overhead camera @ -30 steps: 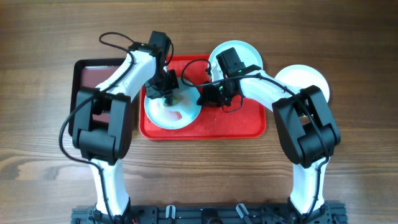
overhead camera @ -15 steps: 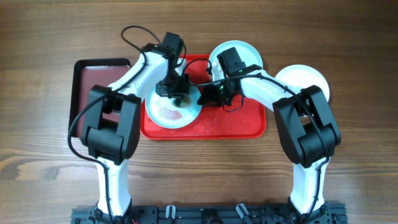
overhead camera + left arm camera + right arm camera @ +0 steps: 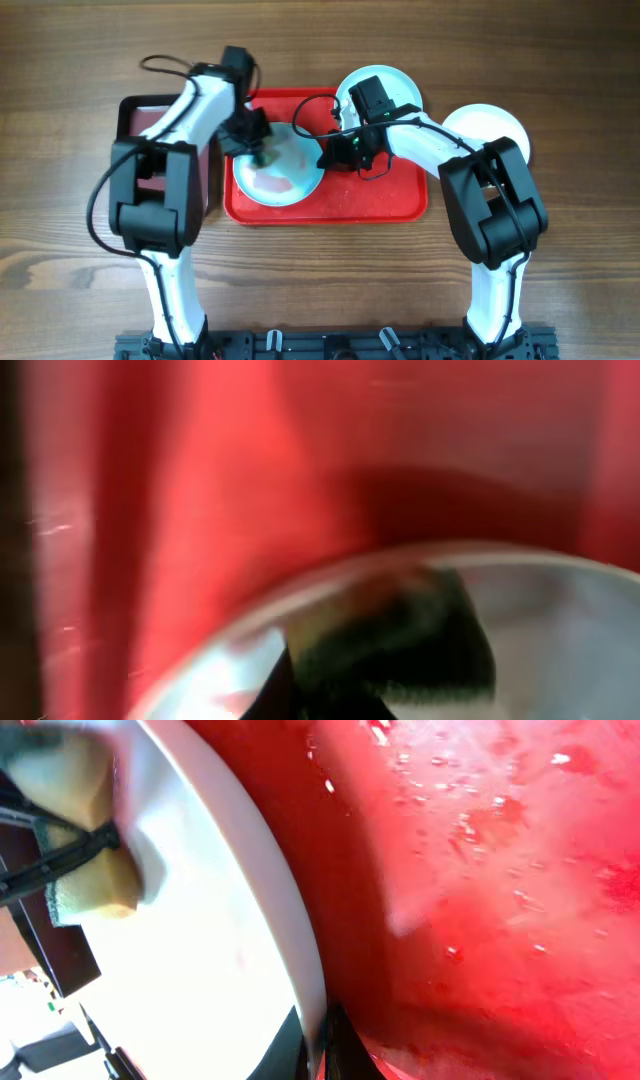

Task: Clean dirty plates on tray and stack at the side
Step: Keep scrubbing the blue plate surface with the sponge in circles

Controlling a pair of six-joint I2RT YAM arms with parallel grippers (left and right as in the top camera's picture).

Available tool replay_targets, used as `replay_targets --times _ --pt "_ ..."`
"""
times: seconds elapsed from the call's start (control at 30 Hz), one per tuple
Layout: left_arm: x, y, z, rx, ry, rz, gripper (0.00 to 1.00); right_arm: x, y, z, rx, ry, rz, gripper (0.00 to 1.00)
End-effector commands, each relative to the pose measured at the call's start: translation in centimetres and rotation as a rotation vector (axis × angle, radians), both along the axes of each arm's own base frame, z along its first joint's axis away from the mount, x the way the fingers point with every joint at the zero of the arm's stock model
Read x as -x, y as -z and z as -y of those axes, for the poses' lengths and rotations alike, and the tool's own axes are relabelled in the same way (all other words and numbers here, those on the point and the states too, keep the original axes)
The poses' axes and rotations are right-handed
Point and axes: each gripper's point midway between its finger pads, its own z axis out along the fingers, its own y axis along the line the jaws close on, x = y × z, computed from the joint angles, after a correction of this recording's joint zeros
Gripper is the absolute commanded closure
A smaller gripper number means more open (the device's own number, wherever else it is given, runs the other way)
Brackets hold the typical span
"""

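1. Scrubbing in hand: left claw [image 3: 258, 148] clamped on a sponge [image 3: 265, 157] at the aqua plate [image 3: 290, 188]'s 11 o'clock.
2. Right claw [image 3: 328, 157] pinched on that plate's 3 o'clock rim, steadying it.
3. Next, likely: sweep toward the red smear [image 3: 275, 184] near plate centre, with even pressure.
4. Plate at the red tray [image 3: 380, 200]'s 9 o'clock side; second aqua plate [image 3: 398, 82] at 1 o'clock, white plate [image 3: 480, 122] on the counter [image 3: 580, 250] past 3 o'clock.

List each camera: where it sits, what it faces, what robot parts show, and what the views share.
Overhead: above table, looking straight down; tray, both arms.
Left wrist: on left arm, blurred close-up of plate and sponge; own body unclear.
Right wrist: low over tray, facing plate edge; own fingertips at bottom.
Shared: both wrists see plate, sponge.
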Motion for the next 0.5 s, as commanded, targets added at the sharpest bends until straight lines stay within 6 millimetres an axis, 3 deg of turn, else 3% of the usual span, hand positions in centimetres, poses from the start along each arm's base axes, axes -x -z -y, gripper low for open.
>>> replay_targets --times 0.0,0.07,0.27,0.37,0.47 --pt "2.9 2.5 -4.8 -0.229 -0.115 -0.136 0.96 0.7 2.0 0.5 0.04 -0.01 -0.026 0.96" --pt "4.1 2.3 -4.0 -0.214 -0.072 -0.183 0.96 0.6 2.0 0.5 0.04 -0.01 -0.026 0.96" --pt "7.2 1.5 2.4 0.03 0.22 -0.269 0.96 0.4 1.9 0.4 0.035 -0.009 -0.012 0.96" --pt "8.5 1.6 4.1 0.033 0.305 -0.287 0.96 0.1 1.8 0.3 0.03 -0.009 -0.002 0.96" --pt "9.7 2.1 4.5 0.015 0.282 -0.32 0.96 -0.2 1.8 0.3 0.024 -0.006 0.009 0.96"
